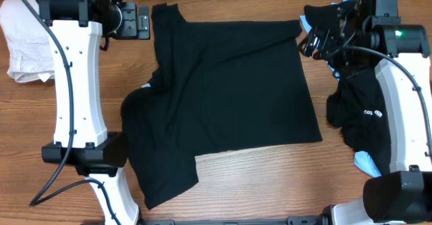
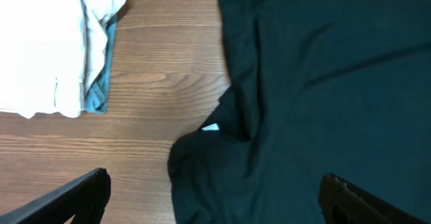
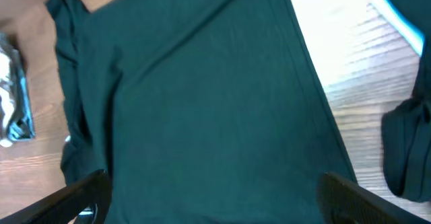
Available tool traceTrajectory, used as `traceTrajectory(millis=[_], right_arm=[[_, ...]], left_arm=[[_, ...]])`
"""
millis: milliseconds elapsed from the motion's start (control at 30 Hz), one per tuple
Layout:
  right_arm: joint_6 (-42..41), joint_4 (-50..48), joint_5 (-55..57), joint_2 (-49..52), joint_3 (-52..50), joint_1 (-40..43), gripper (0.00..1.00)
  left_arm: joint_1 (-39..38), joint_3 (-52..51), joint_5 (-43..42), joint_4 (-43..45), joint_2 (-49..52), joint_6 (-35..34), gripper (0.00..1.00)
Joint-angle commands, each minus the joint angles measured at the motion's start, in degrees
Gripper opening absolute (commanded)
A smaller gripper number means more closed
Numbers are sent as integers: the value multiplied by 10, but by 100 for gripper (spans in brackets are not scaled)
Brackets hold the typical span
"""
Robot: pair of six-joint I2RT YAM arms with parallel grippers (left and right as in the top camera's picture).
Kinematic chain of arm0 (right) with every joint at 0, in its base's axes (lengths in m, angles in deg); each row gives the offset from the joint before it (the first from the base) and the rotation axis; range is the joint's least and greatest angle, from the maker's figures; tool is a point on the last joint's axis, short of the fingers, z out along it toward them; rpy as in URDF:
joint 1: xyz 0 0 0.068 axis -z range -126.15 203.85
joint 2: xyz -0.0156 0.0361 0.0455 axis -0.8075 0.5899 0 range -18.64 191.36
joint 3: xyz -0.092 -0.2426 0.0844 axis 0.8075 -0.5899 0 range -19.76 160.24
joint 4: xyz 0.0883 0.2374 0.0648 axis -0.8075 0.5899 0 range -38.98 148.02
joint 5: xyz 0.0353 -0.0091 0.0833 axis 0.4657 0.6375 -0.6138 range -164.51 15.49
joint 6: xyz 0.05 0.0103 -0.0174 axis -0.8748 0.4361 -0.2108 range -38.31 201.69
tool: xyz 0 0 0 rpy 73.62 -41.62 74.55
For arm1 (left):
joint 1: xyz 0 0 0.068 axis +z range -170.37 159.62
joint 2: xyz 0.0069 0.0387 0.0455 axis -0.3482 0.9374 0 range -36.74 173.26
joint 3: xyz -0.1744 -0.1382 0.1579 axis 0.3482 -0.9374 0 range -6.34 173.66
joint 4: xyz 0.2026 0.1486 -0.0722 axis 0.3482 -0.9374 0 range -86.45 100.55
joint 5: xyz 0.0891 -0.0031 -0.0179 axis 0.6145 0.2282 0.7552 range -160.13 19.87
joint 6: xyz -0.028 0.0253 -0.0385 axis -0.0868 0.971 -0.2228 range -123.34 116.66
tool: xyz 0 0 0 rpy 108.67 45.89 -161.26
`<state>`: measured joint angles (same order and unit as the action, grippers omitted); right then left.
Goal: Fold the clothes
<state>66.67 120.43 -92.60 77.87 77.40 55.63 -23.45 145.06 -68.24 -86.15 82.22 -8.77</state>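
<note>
Two grippers, both open and empty: left gripper (image 1: pixel 142 21) at 11 o'clock of the table (image 1: pixel 270 178), right gripper (image 1: pixel 310 44) at 2 o'clock. Spread at centre lies the black T-shirt (image 1: pixel 223 96), one sleeve toward 7 o'clock

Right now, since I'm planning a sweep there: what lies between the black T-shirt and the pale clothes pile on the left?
Nothing but bare table between the black T-shirt and the pale pile; the left wrist view shows it.
</note>
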Motion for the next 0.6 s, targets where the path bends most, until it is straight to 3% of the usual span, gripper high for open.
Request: traceTrajectory(millis=[0, 233, 267, 500, 567], right_arm=[[-2, -8, 0, 4, -61, -2, 100], [3, -85, -17, 4, -190, -19, 100], [3, -95, -17, 4, -196, -28, 100], [3, -138, -15, 4, -200, -89, 100], [3, -142, -14, 4, -200, -92, 100]], left_arm=[[-3, -24, -21, -1, -7, 5, 100], [2, -229, 56, 31, -5, 50, 86], [6, -280, 56, 65, -5, 80, 82], [35, -473, -19, 306, -5, 176, 86], [35, -520, -25, 372, -2, 189, 82]])
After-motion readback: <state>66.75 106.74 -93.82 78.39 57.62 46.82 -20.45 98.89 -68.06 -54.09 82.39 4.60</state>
